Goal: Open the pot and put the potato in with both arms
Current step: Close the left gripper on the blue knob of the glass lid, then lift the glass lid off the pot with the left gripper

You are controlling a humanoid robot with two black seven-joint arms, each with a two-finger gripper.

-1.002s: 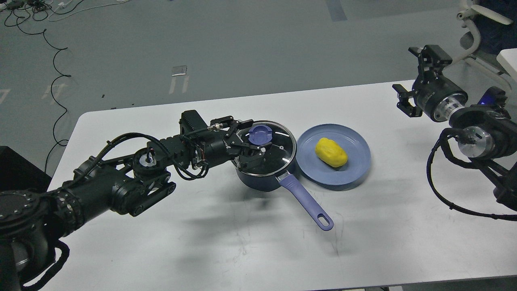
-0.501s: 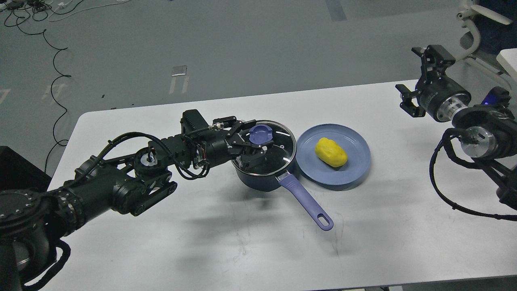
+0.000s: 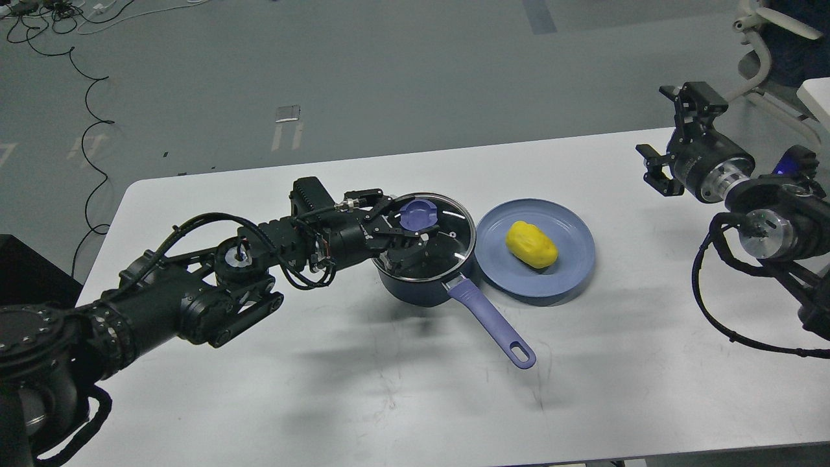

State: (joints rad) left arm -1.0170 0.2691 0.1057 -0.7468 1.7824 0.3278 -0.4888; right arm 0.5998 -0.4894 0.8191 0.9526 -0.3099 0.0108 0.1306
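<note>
A dark blue pot with a glass lid stands at the table's middle, its purple handle pointing toward me. The lid bears a purple knob. My left gripper reaches in from the left over the lid, its fingers closed against the knob on both sides. The lid rests on the pot. A yellow potato lies on a blue plate right of the pot. My right gripper hovers open and empty at the table's far right, well away from the plate.
The white table ends close behind the pot and at the right under my right arm. A white chair stands beyond the far right corner. Cables lie on the floor at the far left.
My left gripper's fingers have closed in from wide open onto the lid's knob. My right gripper has drifted slightly right and down. The pot, lid and potato have not moved.
</note>
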